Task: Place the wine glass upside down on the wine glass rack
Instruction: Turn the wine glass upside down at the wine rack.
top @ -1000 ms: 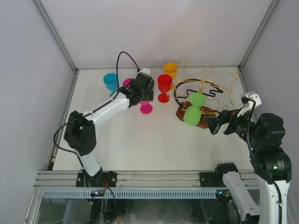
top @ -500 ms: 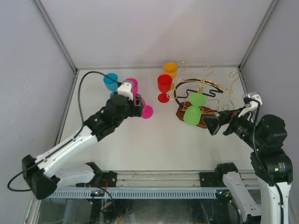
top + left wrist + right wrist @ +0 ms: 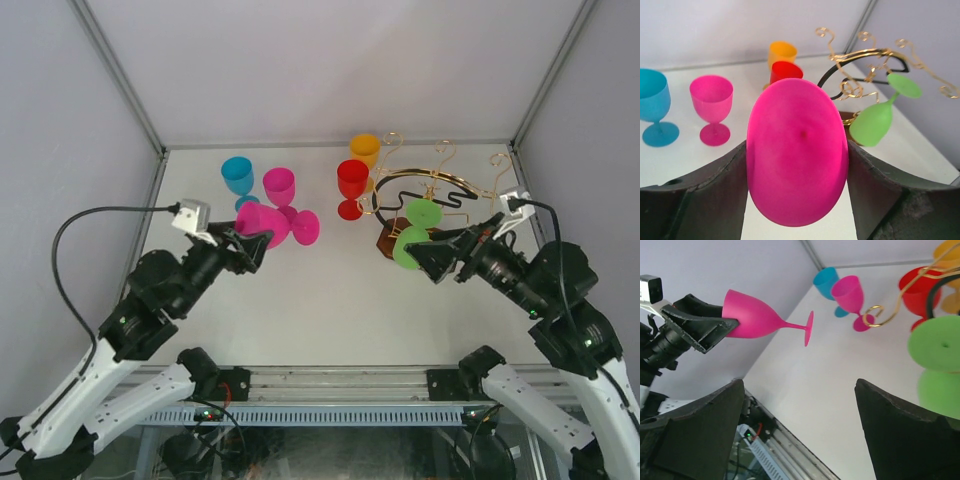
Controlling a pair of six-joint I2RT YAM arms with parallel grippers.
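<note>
One pink wine glass (image 3: 796, 150) gripped sideways by left fingers (image 3: 700, 195), right fingers (image 3: 695, 425) wide, empty

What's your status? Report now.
Left fingers shut on pink wine glass, lifted, lying sideways. Right fingers open, empty, by wine glass rack. Green glass already hanging; path looks clear.

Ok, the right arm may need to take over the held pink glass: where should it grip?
Probably the stem of the pink glass, jaws across it, coming from the foot end: the left gripper wraps the bowl, and the stem sticks out bare, roughly level.
</note>
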